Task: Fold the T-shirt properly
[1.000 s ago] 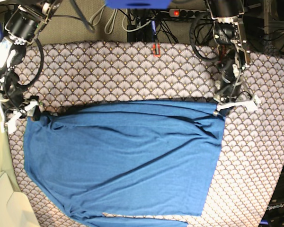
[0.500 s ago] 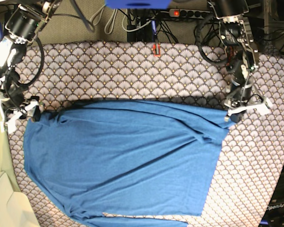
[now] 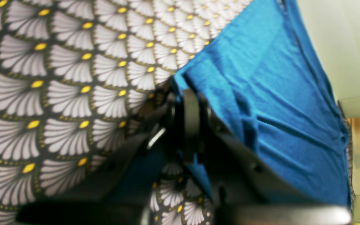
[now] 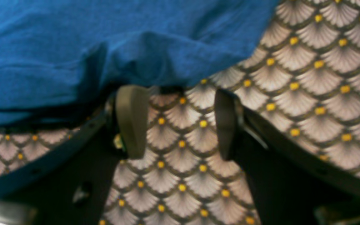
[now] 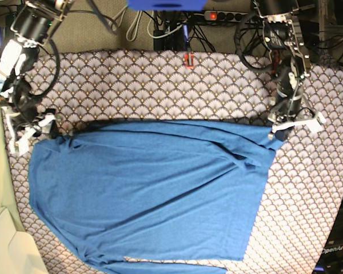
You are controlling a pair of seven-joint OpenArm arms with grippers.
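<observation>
My plain blue knit T-shirt [image 5: 151,194] lies spread on the scallop-patterned counter [image 5: 160,85]. My left pincer [image 3: 190,103] pinches its top corner, probably to pull it taut; my right pincer [image 4: 177,122] gapes empty just beside the opposite edge.

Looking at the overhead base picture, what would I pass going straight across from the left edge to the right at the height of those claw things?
right gripper → T-shirt → left gripper → bare table cloth
</observation>
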